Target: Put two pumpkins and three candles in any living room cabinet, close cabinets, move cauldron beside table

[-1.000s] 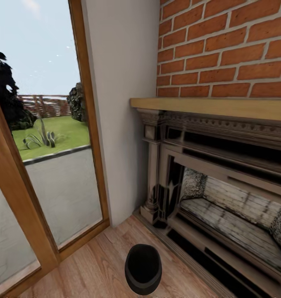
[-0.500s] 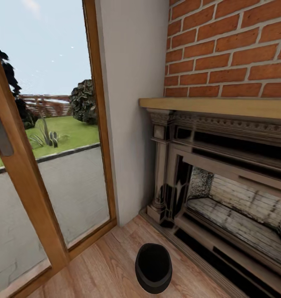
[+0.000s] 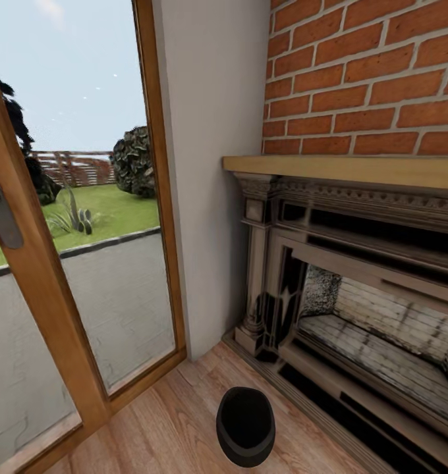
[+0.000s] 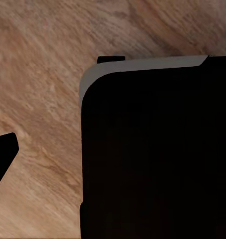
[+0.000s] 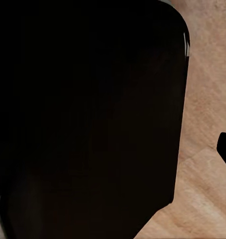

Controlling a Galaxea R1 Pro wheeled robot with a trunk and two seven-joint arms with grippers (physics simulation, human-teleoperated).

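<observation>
Black cauldron [image 3: 245,426] on plank floor [image 3: 165,428] beside fireplace [image 3: 356,296]

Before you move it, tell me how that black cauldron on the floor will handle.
The cauldron looks rigid, so it should keep its shape. Its squat, wide body suggests it will slide on the wood floor rather than tip. The matte rounded belly may be awkward to grip; the rim seems safer.
</observation>
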